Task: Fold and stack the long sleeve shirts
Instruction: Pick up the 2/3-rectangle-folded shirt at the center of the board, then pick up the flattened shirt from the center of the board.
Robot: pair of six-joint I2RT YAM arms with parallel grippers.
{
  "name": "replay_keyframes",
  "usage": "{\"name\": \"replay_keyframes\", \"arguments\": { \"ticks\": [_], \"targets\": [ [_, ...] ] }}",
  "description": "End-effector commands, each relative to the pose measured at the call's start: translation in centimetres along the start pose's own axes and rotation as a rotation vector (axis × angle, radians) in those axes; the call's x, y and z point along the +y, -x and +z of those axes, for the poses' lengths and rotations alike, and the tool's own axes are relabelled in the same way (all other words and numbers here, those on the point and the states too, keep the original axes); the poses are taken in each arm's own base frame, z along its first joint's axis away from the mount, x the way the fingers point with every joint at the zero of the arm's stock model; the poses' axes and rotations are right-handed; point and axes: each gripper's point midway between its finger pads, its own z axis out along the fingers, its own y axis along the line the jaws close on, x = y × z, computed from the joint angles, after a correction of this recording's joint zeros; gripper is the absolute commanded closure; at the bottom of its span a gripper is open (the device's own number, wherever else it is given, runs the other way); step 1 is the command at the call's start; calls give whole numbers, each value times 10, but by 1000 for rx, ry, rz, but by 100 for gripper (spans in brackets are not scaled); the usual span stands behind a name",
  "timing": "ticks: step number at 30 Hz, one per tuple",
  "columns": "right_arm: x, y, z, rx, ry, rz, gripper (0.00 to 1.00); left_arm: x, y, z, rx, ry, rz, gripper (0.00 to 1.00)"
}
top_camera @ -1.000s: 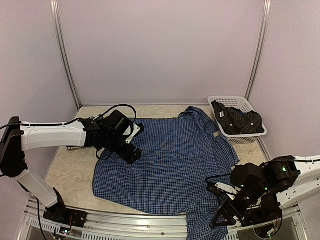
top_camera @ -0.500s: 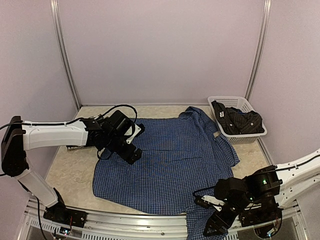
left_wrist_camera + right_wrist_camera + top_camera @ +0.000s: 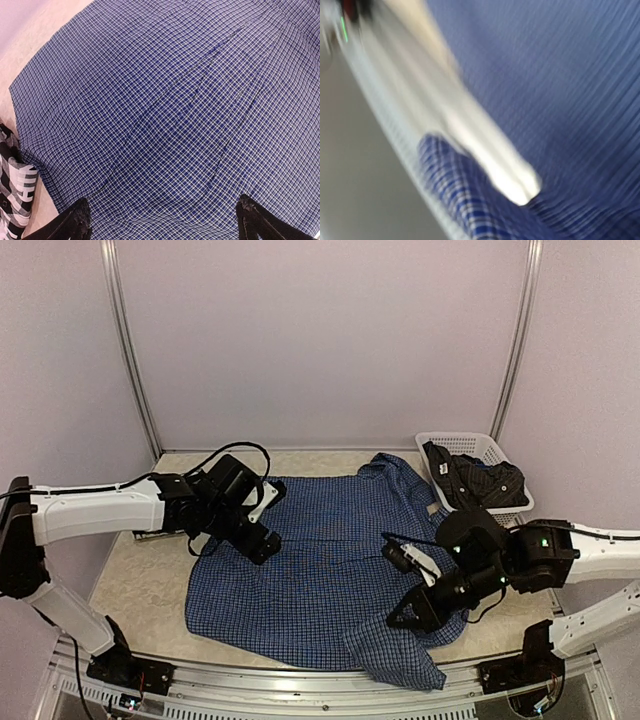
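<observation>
The blue checked long sleeve shirt (image 3: 330, 560) lies spread flat across the table and fills the left wrist view (image 3: 170, 110). My left gripper (image 3: 262, 545) hovers open over its upper left part, and both black fingertips (image 3: 75, 222) frame bare cloth. My right gripper (image 3: 402, 618) is shut on the shirt's near right sleeve (image 3: 400, 660), holding it just above the shirt's lower right. The right wrist view is motion-blurred and shows blue cloth (image 3: 470, 210) and the metal rail. A black-and-white plaid cloth with white letters (image 3: 17, 195) peeks in at the left wrist view's lower left edge.
A white plastic basket (image 3: 450, 444) stands at the back right with a dark garment (image 3: 478, 483) inside. The metal rail (image 3: 250, 702) runs along the table's front edge. Bare beige tabletop (image 3: 140, 580) shows left of the shirt.
The right arm swung up from the front edge onto the shirt and its jaws shut. The sleeve that hung over the edge is now held up, its end still over the front rail. The left arm barely moved.
</observation>
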Motion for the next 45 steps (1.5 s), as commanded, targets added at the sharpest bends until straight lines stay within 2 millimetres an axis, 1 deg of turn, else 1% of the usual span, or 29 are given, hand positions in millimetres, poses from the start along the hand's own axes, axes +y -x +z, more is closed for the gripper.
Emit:
{"name": "replay_keyframes", "arguments": {
  "ticks": [1, 5, 9, 12, 14, 17, 21, 24, 26, 27, 28, 30, 32, 34, 37, 39, 42, 45],
  "targets": [
    [-16, 60, -30, -141, -45, -15, 100, -1, 7, -21, -56, -15, 39, 4],
    [-54, 94, -32, -172, -109, 41, 100, -6, 0, -28, -80, -47, 85, 4],
    [-88, 125, -37, -227, -92, 85, 100, -15, -16, -29, -70, -98, 138, 4],
    [-115, 139, -40, -233, -83, 107, 100, -25, -28, -29, -46, -151, 196, 5],
    [-135, 142, -37, -222, -81, 130, 100, -39, -27, -35, -66, -224, 218, 5],
    [-160, 149, -38, -232, -77, 158, 100, -53, -28, -44, -81, -295, 249, 6],
    [-173, 155, -29, -217, -47, 167, 100, -65, -35, -47, -77, -344, 271, 5],
    [-187, 160, -24, -226, -48, 188, 100, -76, -39, -43, -49, -368, 284, 5],
    [-197, 165, -23, -241, -42, 211, 100, -84, -39, -37, -24, -377, 285, 4],
    [-202, 169, -24, -256, -44, 216, 100, -87, -38, -34, -15, -363, 285, 4],
    [-207, 173, -25, -268, -48, 223, 100, -84, -39, -27, 4, -317, 283, 5],
    [-215, 181, -29, -300, -45, 231, 100, -84, -37, -20, 13, -276, 264, 5],
    [-222, 185, -31, -312, -41, 243, 100, -89, -37, -17, 22, -266, 248, 5],
    [-228, 189, -33, -323, -47, 249, 100, -91, -37, -14, 31, -220, 237, 5],
    [-234, 190, -33, -324, -49, 254, 100, -97, -47, -9, 83, -163, 240, 5],
    [-235, 190, -32, -323, -42, 254, 100, -95, -57, -3, 131, -99, 239, 7],
    [-237, 189, -30, -317, -41, 252, 100, -82, -66, 3, 177, 5, 218, 11],
    [-238, 187, -28, -311, -39, 250, 100, -69, -72, 1, 205, 77, 217, 15]
  ]
}}
